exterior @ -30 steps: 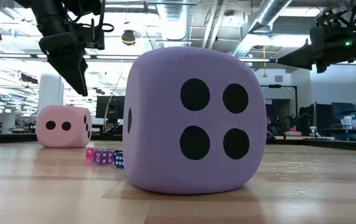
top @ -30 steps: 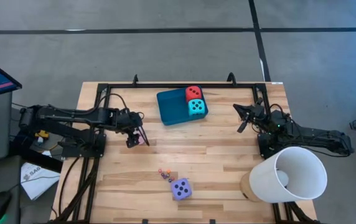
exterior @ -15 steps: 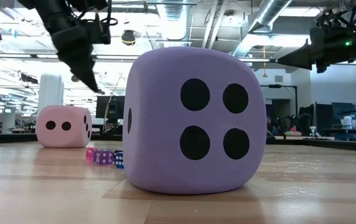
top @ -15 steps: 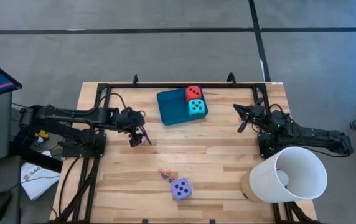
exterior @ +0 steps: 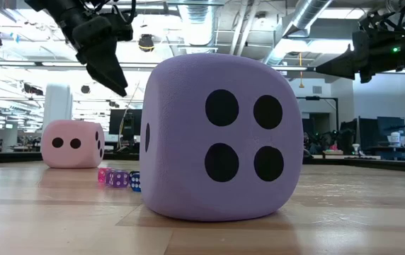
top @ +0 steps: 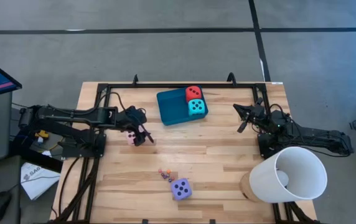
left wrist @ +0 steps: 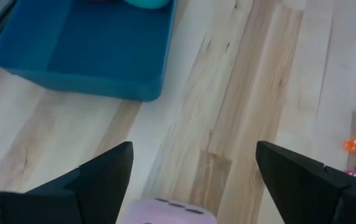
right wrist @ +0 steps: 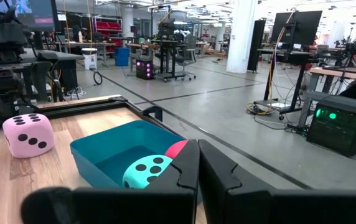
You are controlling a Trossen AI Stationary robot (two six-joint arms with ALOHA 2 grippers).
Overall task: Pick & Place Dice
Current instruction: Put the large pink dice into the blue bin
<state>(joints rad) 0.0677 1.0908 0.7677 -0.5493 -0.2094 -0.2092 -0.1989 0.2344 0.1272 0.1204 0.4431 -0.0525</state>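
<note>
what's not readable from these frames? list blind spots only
- Pink die: cut off by the left wrist view's bottom edge; in the high view the open left gripper covers much of it.
- Red die: right wrist view shows only a sliver behind the turquoise die and the shut right gripper.
- Small dice: too small to read pips; the purple die hides part of the cluster in the low view.

The left gripper (top: 138, 133) is hovering over the table's left half with fingers spread wide. The right gripper (top: 243, 118) is waiting at the right, fingers pressed together.
</note>
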